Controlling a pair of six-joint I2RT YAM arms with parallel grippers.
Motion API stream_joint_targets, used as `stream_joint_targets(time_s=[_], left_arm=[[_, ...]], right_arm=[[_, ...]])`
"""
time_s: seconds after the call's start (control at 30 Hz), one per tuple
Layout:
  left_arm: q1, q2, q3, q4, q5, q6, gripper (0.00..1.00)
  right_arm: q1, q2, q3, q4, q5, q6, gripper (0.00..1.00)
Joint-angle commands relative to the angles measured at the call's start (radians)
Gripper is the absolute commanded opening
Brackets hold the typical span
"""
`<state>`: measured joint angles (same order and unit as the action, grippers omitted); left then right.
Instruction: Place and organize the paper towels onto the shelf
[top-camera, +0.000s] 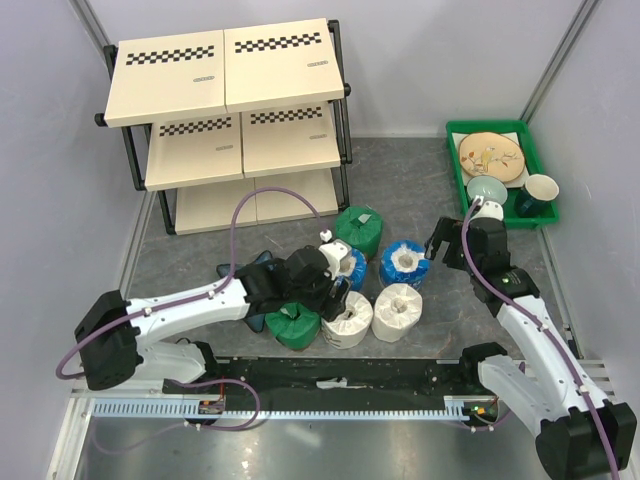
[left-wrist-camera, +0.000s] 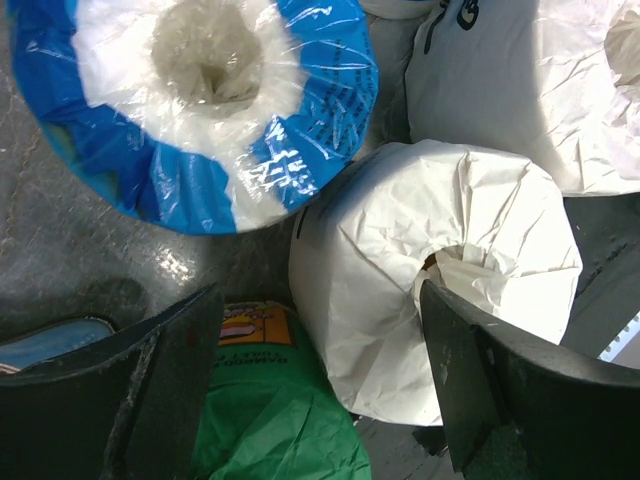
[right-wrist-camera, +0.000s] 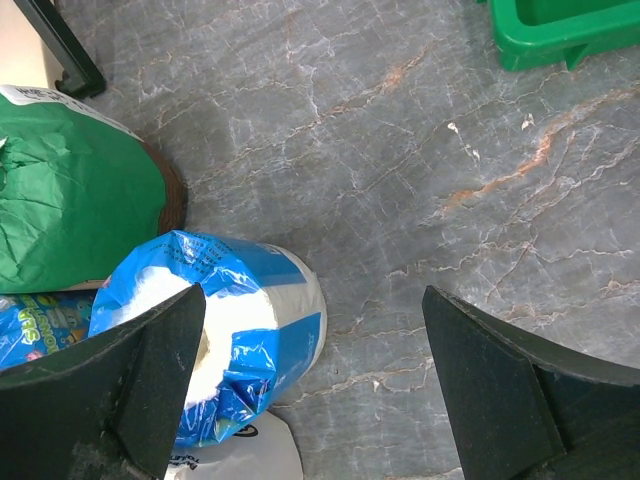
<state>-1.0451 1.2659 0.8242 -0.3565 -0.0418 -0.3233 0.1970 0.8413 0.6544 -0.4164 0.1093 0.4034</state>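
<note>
We record one grey marbled surface (top-camera: 400, 170), carrying: the shelf (top-camera: 225, 70), rear left; green tray (top-camera: 456, 160), rear right; six paper towels (top-camera: 398, 312), clustered centrally.

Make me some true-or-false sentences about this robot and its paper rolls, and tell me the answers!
1. Nothing sits on the shelf. True.
2. Every roll is white. False: behind the white roll stands a blue roll, and there is a green roll too.
3. The left gripper is squeezing a roll. False: it is open over the rolls and holds nothing.
4. The green tray has dishes in it. True.
5. The right gripper is open. True.
</note>
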Motion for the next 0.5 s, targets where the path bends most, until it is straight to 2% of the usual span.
stream_joint_targets(time_s=[0.0, 0.17, 0.47], left_arm=[[-0.024, 0.046, 0.044, -0.002, 0.011, 0.050, 0.85], [-0.049, 0.090, 0.062, -0.016, -0.021, 0.056, 0.81], [-0.058, 0.121, 0.093, -0.044, -0.023, 0.064, 0.56]], right_arm=[[-0.001, -0.028, -0.002, 0.027, 0.013, 0.000, 0.98], [-0.001, -0.024, -0.002, 0.028, 0.015, 0.002, 0.98], [-0.001, -0.022, -0.004, 0.028, 0.016, 0.002, 0.98]])
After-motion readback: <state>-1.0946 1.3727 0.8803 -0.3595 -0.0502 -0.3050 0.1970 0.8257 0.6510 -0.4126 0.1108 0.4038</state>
